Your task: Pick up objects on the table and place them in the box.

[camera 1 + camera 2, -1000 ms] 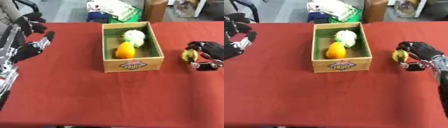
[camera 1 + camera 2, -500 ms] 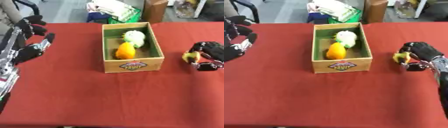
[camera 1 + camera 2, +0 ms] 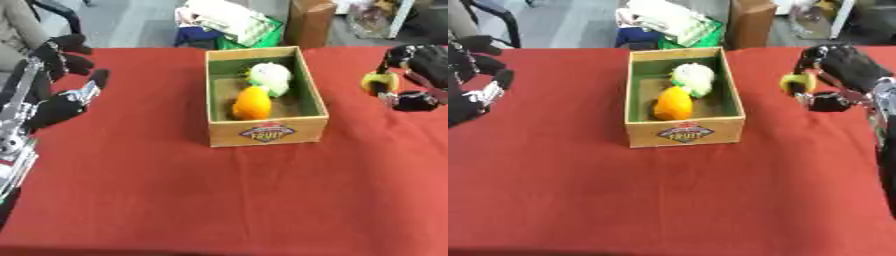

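On the red desk, the cardboard box stands near the middle, its labelled end wall nearest. Inside it an orange fruit lies toward that near end, with a pale green-white object touching it just beyond. Right of the box, the right hand has its fingers curled round a small yellow object. Left of the box, well apart, the left hand is held with fingers relaxed and spread.

I count one box. Inside it I see one orange fruit and one pale green-white thing, maybe fruit. My right hand holds one small yellow thing.
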Robot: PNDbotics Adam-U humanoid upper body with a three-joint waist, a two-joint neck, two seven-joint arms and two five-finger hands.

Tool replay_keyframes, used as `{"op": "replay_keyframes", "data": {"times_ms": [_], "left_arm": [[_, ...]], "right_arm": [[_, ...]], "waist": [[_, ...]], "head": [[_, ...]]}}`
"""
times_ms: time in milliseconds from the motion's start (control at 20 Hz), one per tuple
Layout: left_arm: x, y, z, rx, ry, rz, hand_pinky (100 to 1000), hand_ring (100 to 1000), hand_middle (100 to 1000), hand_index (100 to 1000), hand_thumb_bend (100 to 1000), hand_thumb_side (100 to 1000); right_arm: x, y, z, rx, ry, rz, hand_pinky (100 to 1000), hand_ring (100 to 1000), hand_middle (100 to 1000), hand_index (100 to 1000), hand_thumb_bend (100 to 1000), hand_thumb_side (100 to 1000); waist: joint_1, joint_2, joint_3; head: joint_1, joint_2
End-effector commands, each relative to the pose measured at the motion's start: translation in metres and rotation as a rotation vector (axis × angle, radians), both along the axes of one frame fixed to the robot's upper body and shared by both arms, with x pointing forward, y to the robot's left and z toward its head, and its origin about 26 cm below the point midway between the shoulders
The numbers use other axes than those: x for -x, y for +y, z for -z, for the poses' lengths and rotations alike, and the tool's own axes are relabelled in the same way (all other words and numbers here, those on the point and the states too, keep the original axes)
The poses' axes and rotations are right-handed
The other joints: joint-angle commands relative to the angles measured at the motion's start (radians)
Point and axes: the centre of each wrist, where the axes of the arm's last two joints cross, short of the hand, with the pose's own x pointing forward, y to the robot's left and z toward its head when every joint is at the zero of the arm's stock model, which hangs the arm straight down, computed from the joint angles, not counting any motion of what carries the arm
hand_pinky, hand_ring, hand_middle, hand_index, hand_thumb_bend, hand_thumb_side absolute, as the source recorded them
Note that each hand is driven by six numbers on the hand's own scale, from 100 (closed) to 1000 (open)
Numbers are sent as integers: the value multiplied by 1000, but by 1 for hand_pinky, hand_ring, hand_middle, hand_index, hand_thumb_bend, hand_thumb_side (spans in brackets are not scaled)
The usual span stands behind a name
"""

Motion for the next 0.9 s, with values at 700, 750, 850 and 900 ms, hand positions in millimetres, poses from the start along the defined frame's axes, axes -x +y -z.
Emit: {"op": "replay_keyframes", "data": {"times_ms": [700,750,850,900], "left_arm": [[-9,-14,-15,9,-24,90,683,661,676,842,414,331],[-9,-15,-15,10,-22,95,683,661,677,842,414,331],[-10,-16,-14,11,-20,99,683,661,677,843,414,332],[-10,-16,-13,13,-18,98,682,661,676,842,415,334]], "right_arm": [[0,115,-12,56,32,-229,628,685,679,546,100,291],[1,117,-8,70,39,-225,631,692,697,612,100,300],[2,120,-3,74,40,-211,625,691,709,695,100,323],[2,119,-2,62,36,-201,621,689,710,744,100,336]], "waist": [[-7,-9,74],[-6,-9,74],[-6,-8,73],[-6,-8,72]], "head": [[-28,-17],[-29,-17],[-29,-15],[-29,-14]]}}
